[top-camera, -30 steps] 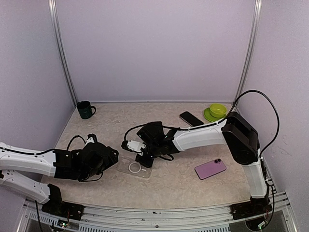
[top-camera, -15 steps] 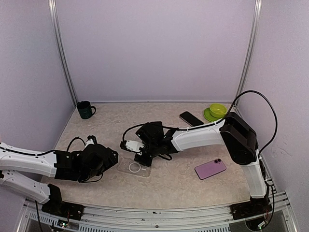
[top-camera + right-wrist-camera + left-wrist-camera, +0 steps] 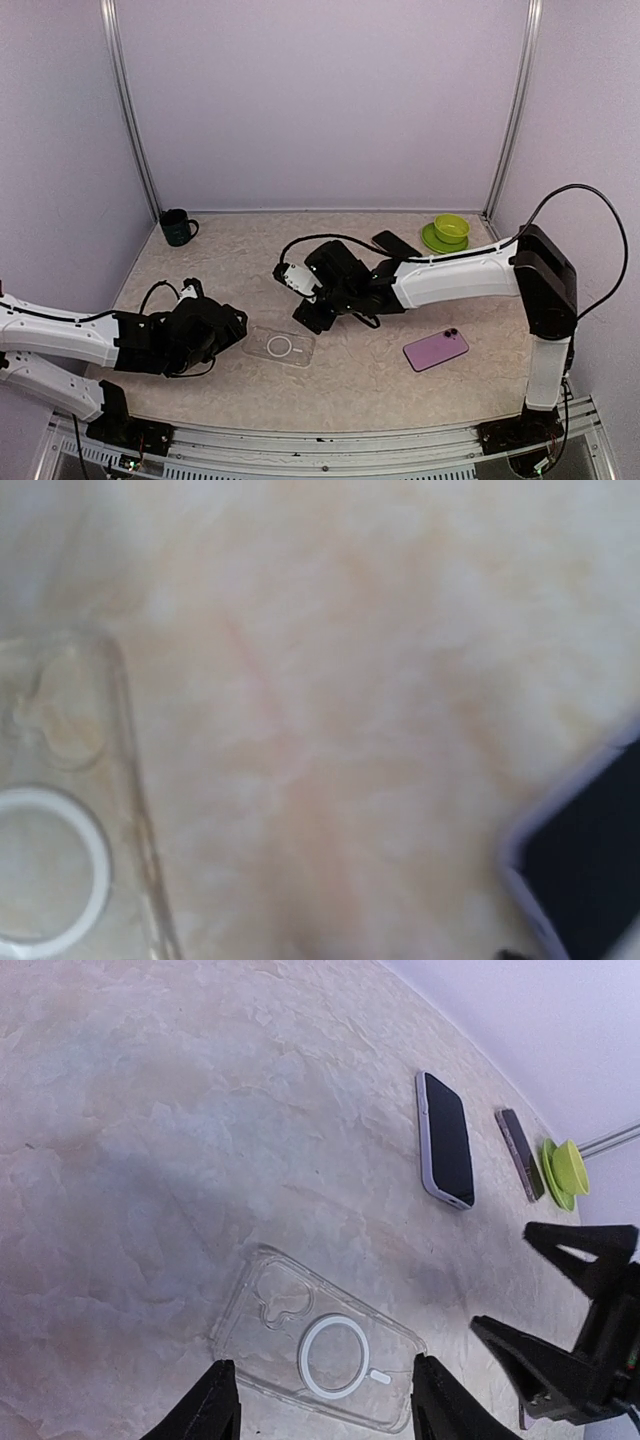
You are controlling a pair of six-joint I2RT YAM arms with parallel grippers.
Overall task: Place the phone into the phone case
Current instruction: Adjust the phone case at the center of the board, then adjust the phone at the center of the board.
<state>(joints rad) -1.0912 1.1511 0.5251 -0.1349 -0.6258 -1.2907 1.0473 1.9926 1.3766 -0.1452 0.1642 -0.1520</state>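
Fetch step, by my reading: clear plastic phone case point(image 3: 280, 346) flat on the marbled tabletop point(image 3: 350, 395) at lower centre, lavender phone point(image 3: 435, 349) well apart at lower right, right gripper point(image 3: 310, 314) and left gripper point(image 3: 322, 1365) both spread and empty — next, the right must reach across and pinch the phone's long edges.

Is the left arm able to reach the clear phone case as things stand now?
Probably yes. The clear phone case lies flat just ahead of the left gripper, whose jaws stand open. The right gripper hangs off to one side, not touching it.
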